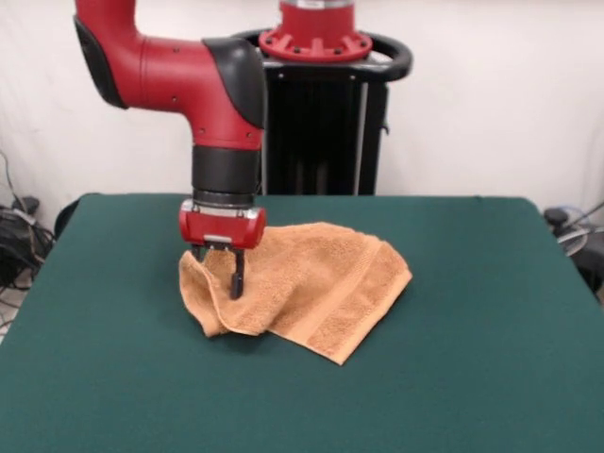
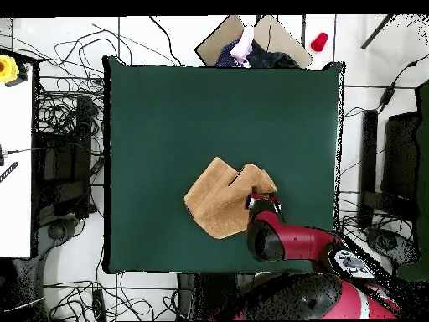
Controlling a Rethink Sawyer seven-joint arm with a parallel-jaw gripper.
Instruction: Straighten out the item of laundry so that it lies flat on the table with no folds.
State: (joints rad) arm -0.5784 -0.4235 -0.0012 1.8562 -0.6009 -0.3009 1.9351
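Note:
The orange-tan towel (image 1: 321, 283) lies crumpled near the middle of the green table (image 1: 472, 359), with a band stripe along its right hem. Its left edge is pulled up into a raised fold. My gripper (image 1: 219, 283) stands over that left edge, open around the raised fold; one dark finger (image 1: 236, 278) shows in front of the cloth and the other is partly hidden behind it. In the overhead view the towel (image 2: 218, 201) is an uneven, folded shape on the table (image 2: 167, 109), and my gripper (image 2: 255, 201) is at its right edge, partly under the arm.
The black pedestal (image 1: 326, 123) stands at the table's far edge. Off the table, the overhead view shows cables, a cardboard box (image 2: 260, 38), a red object (image 2: 319, 42) and a white bench (image 2: 15, 159). Green cloth shows all around the towel.

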